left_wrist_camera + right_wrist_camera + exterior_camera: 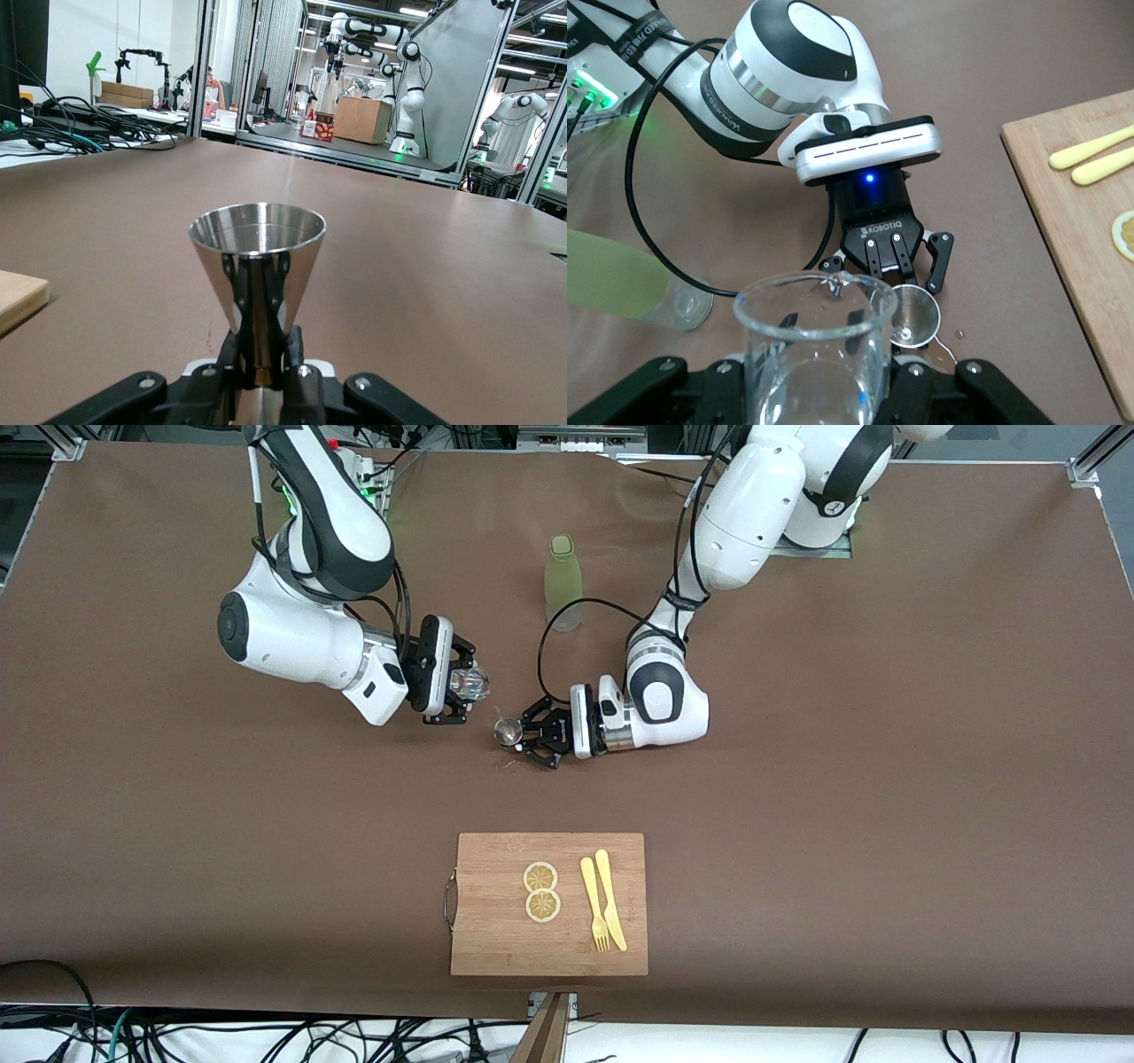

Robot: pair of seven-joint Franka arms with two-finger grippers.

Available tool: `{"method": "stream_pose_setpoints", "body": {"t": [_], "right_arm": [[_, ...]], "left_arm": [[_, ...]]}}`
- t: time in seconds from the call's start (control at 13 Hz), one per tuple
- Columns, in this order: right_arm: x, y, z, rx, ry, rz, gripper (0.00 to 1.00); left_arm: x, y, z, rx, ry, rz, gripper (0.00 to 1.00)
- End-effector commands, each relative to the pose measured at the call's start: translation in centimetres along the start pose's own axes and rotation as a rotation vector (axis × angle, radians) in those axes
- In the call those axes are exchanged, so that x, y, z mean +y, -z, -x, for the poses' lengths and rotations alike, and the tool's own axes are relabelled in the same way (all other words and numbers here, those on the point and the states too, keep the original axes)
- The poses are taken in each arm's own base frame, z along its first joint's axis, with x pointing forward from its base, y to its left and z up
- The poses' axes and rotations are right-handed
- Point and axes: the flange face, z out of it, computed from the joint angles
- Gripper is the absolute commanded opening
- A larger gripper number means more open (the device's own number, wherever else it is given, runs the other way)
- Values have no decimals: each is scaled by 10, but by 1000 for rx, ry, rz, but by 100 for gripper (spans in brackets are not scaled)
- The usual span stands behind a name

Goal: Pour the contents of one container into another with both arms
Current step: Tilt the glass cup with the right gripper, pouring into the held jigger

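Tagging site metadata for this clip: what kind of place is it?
Most likely a robotics lab. The brown table sits in an aluminium frame, another white robot arm stands at a neighbouring station, and desks with cables and a seated person are nearby.

The right arm (301,558) reaches from its base toward the table's middle, wrist turned sideways. The right gripper (468,684) hangs in the air, its fingers clamped on the glass tumbler (469,683), apparently tilted. The left arm (744,514) bends down low. The left gripper (514,735) is clamped around the jigger (507,731), holding it upright.
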Motion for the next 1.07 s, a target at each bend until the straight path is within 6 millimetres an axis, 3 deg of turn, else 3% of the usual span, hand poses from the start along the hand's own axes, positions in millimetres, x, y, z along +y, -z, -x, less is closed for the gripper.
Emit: {"method": "stream_pose_setpoints", "body": {"t": [0.0,1.0], "right_arm": [[-3,5,-6,-14,-9,15,27],[-2,-12,-12,-43,-59,61,27]], "left_arm": [[-3,-8,-1,9,-21,-26,0],[-3,-6,1,-18,-29,-47,0]]}}
